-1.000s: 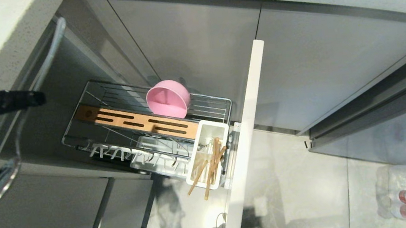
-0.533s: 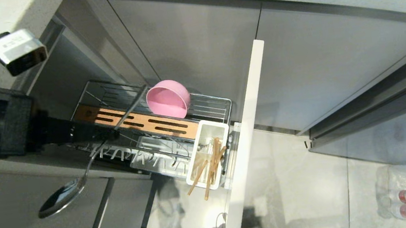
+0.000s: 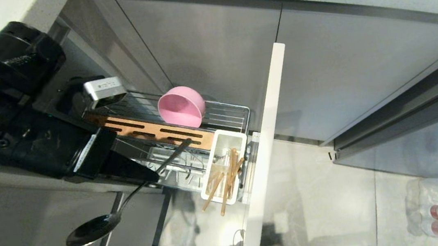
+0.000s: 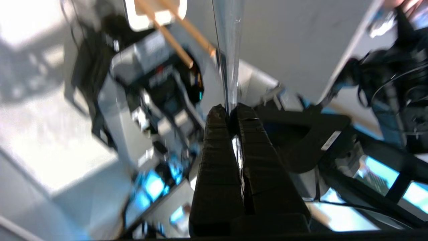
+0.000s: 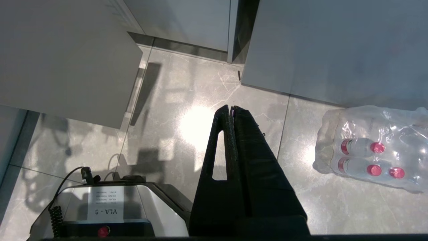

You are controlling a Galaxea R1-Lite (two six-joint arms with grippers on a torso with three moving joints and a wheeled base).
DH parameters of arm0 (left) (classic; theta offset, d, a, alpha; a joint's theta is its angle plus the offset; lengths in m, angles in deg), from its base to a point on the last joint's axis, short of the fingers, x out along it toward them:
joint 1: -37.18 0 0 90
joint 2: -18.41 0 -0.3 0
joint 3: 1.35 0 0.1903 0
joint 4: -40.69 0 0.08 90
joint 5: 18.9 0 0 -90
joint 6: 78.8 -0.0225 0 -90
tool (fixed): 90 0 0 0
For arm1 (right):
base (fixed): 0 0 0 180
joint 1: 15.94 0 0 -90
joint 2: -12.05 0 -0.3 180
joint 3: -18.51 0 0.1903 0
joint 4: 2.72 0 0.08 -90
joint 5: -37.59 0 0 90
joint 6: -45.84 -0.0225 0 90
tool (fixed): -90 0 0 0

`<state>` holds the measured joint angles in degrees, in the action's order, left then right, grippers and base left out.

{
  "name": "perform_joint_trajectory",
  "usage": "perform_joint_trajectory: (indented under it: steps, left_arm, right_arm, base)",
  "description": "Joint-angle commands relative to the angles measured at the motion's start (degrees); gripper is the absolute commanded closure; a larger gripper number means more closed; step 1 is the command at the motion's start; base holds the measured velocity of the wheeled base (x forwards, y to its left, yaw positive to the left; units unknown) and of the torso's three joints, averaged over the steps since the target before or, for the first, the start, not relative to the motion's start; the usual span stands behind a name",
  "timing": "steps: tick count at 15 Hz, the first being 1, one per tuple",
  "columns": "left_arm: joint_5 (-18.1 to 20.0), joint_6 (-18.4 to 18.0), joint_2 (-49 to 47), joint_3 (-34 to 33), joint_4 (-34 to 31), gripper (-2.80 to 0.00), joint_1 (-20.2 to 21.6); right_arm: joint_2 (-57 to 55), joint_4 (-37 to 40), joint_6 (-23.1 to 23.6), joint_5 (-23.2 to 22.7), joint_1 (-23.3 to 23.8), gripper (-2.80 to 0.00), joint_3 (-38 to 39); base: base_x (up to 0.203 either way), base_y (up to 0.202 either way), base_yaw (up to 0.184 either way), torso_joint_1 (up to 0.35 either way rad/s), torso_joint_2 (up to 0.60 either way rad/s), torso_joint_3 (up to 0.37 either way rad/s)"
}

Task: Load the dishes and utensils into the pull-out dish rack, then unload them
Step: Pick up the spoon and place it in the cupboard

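Two arms are mine to steer, and only the left is working. My left gripper [image 3: 149,178] hangs in front of the pull-out dish rack [image 3: 228,109], its fingers [image 4: 217,140] pinched tight on the spoon [image 3: 102,225]. That spoon is slim polished silver metal: its long handle slants up over the white pronged tray [image 3: 167,172], while its dark, mirror-like bowl hangs low, outside the rack. Inside the chrome wire basket, a small matte pink bowl [image 3: 181,106] sits tipped on its side behind the slotted wooden strip [image 3: 154,132]. Pale wooden chopsticks [image 3: 225,180] lean out of the white utensil cup [image 3: 225,141]. My right gripper [image 5: 231,110] idles over the floor, fingers pressed together, holding nothing.
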<state>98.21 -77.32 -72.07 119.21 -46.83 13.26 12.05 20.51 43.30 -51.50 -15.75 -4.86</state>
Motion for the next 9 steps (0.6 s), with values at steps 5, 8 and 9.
perform_joint_trajectory:
  steps: [5,8,9]
  left_arm:
    - [-2.9,2.2,-10.6,6.7,-5.4,0.0,-3.0]
    - [-5.8,4.5,-16.0,11.4,-6.1,0.0,-3.2]
    - [-6.6,5.2,-17.4,12.9,-6.2,0.0,-3.2]
  right_arm:
    - [0.0,0.0,-0.1,0.0,0.0,0.0,0.0]
    - [0.0,0.0,0.0,0.0,0.0,0.0,0.0]
    - [-0.1,0.0,0.0,0.0,0.0,0.0,0.0]
  base:
    - [0.0,0.0,0.0,0.0,0.0,0.0]
    - [0.0,0.0,0.0,0.0,0.0,0.0]
    - [0.0,0.0,0.0,0.0,0.0,0.0]
